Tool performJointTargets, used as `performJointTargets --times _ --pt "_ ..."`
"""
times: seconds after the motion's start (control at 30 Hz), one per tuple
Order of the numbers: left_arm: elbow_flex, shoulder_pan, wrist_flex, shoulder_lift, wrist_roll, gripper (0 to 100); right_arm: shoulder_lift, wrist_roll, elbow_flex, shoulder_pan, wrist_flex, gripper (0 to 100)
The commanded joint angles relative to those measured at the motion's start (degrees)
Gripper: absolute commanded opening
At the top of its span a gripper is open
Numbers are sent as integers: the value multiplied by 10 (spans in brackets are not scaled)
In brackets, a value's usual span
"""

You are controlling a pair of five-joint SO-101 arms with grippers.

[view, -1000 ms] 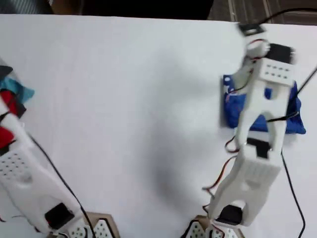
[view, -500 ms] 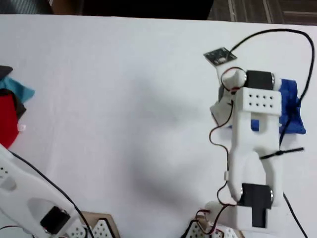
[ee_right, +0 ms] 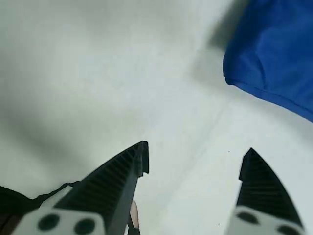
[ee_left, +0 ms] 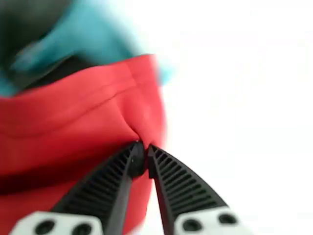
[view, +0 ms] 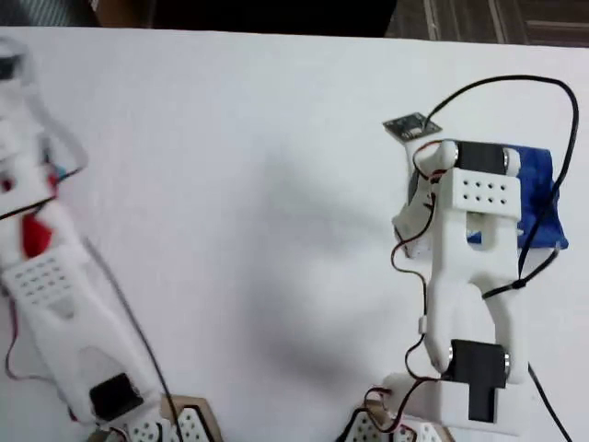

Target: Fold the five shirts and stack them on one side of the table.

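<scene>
Pile at the left edge: a red shirt [ee_left: 73, 112] lies crumpled on top, a teal shirt [ee_left: 102, 34] is behind it, and a dark garment [ee_left: 24, 24] is under the teal one. None of them looks folded.
Left arm [view: 55, 295]: it stretches along the left side of the table [view: 230, 184], over this pile.
Left gripper [ee_left: 142, 159]: the fingers are clenched on a small pinch of the red shirt, near its edge, and the cloth wrinkles toward the tips.
Middle of the table: bare white surface between the two arms.
Right arm [view: 474, 267]: it stands on the right side, partly over the blue cloth.
Right gripper [ee_right: 197, 148]: the fingers are spread wide and grasp nothing. It hangs above the bare table, just beside the blue shirt.
Blue shirt [ee_right: 274, 54]: it lies on the right side as a compact, flat packet and seems to be folded already.
Progress: I judge the task is at an early stage. One shirt looks done, and the red one is being taken now. The others wait, and I cannot find a fifth shirt.
</scene>
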Motion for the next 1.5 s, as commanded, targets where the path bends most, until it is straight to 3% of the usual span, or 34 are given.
performJointTargets --times 0.0,0.17,0.27,0.47,0.63,0.77,1.0,1.13,1.23,1.47 --pt "28 154 12 -102 9 26 1 -4 -4 7 4 301" --pt "160 344 11 -195 48 26 -2 -4 -4 8 4 301" --pt "223 423 10 -235 52 26 -3 -4 -3 17 4 301" --pt "280 487 8 -244 53 28 -3 -4 -3 54 4 301" --pt "263 498 9 -260 52 66 -2 -4 -4 55 4 301" --pt "265 425 10 -288 47 160 -1 -4 -4 55 4 301" --pt "261 183 6 -309 -9 184 0 1 -5 34 3 301" --pt "285 57 6 -288 -29 184 0 -2 -11 -46 0 301" --pt "327 11 6 -268 -69 184 1 -4 -43 -121 0 301" --pt "354 -93 4 -245 -75 184 22 -4 -148 -263 0 301"
